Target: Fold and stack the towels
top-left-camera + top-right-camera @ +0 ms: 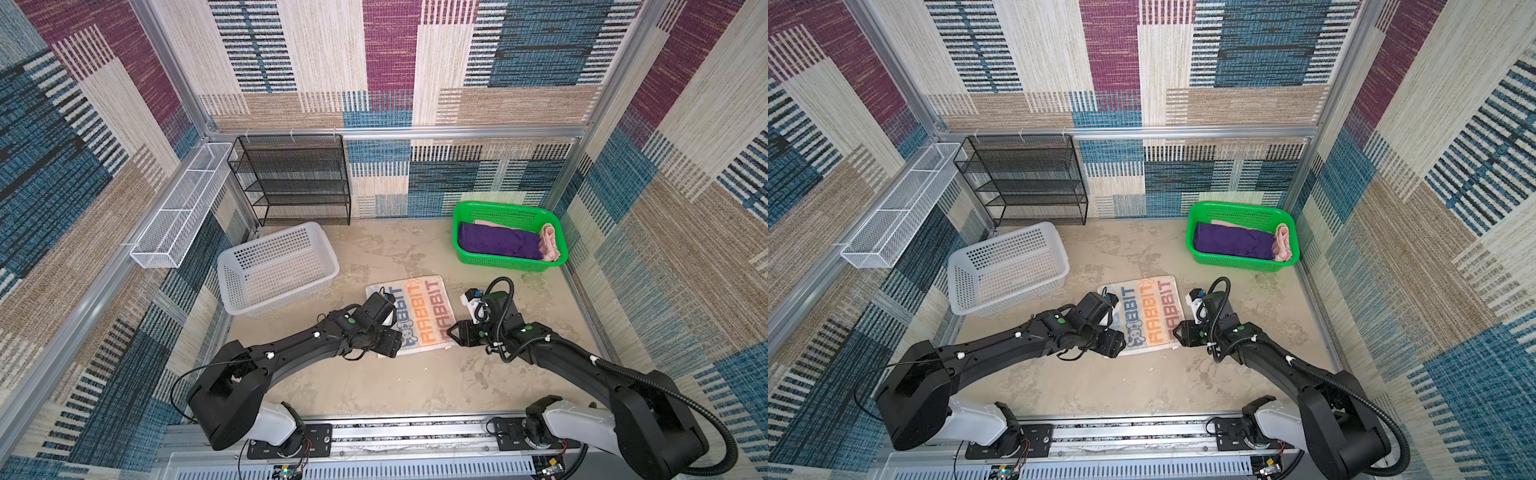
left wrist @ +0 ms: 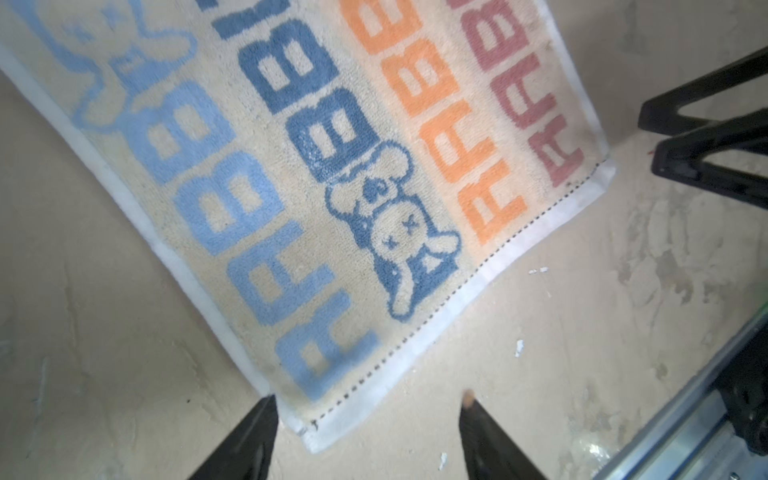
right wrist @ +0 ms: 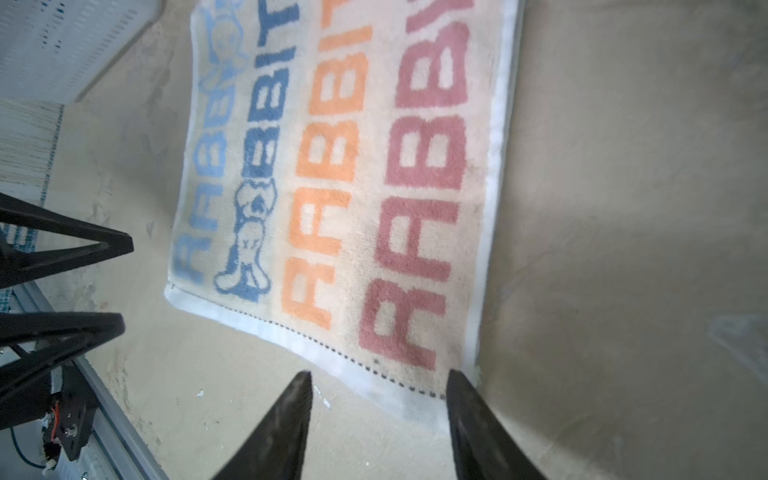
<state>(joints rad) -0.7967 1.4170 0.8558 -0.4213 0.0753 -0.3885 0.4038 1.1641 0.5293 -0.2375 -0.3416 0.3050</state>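
In the middle of the table (image 1: 415, 386), the RABBIT towel (image 1: 419, 311) lies flat with its letters facing up, and I see no fold in it. The left gripper (image 2: 369, 401) sits at one near corner and the right gripper (image 3: 380, 374) at the other. Both have their fingers spread apart, with a towel corner between them, and neither one holds anything. Over at the back, the green basket (image 1: 465, 212) has the purple towel (image 1: 498, 241) in it, folded, with the pink towel (image 1: 549, 243) bunched up beside it. So I think the job is about half done. This towel needs folding and must then go with the others. I cannot find any orange towel. Something pale peeks out behind the purple one, but I cannot tell what it is. In both top views the left arm hides part of the RABBIT towel, and the wrist views cut off its far end.
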